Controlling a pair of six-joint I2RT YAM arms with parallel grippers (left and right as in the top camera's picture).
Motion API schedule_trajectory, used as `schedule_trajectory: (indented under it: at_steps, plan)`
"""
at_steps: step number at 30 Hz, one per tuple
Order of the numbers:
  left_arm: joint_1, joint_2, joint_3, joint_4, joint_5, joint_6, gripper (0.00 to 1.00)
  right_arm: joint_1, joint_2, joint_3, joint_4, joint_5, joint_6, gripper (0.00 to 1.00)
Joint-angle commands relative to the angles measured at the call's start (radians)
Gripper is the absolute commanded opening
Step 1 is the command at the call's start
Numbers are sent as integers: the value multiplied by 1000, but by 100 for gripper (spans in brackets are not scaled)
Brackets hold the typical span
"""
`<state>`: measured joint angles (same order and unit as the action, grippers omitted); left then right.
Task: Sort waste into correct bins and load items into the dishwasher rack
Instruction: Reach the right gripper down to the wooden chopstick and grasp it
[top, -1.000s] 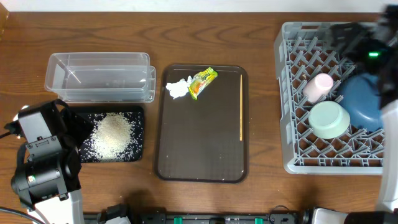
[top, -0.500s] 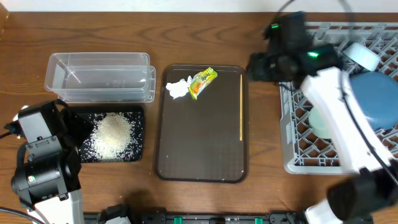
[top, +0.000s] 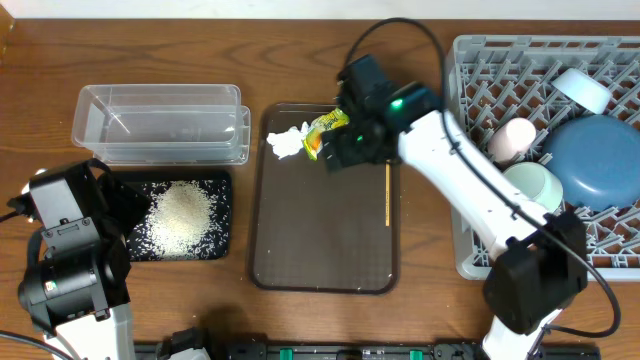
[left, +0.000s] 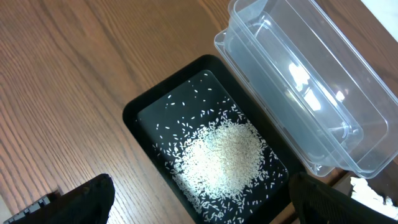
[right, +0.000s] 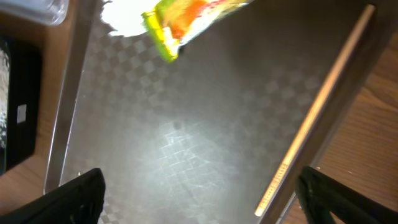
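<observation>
Nearest, the left gripper (left: 199, 214) hangs wide open and empty above rice (left: 221, 155) in the black tray (left: 146, 115). Farther off, the right gripper (right: 205, 199), jaws wide and holding nothing, hovers over the brown tray (top: 320, 240). The wrapper (top: 326, 131) lies at that tray's 12 o'clock edge, with a tissue (top: 285, 142) touching it at 9 o'clock. It looks light, crinkly and slippery (likely to slide), so pinch across its middle. A second ago this arm was over the rack (top: 480, 60), at 3 o'clock.

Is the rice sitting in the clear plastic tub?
No, the rice grains lie piled in the black tray, and the clear tub beside it holds none.
</observation>
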<state>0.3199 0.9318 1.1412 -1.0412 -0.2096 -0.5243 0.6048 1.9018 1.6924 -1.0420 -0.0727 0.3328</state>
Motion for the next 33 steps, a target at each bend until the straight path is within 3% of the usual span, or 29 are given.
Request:
schedule_trajectory:
  at_steps: [1,4,9,13,16,20,25,28,33]
  plan:
    - [6,2,8,-2,-8,-1,93,30,-3,2,-2,206,103,99]
    - [6,2,8,-2,-8,-1,92,38,-3,-31,9,320,212,99]
    - [6,2,8,-2,-8,-1,92,31,-3,-117,96,308,217,96]
    - [6,2,8,-2,-8,-1,92,18,-2,-180,156,306,217,81]
    - [6,2,8,-2,-8,-1,93,4,-1,-220,198,288,217,75]
    - [6,2,8,-2,-8,-1,92,-13,15,-234,217,240,217,47]
    - [6,2,8,-2,-8,-1,92,-70,62,-234,217,166,206,46]
    - [6,2,8,-2,-8,-1,92,-95,103,-234,220,132,182,33]
    - [6,2,8,-2,-8,-1,92,-101,141,-234,231,143,183,45]
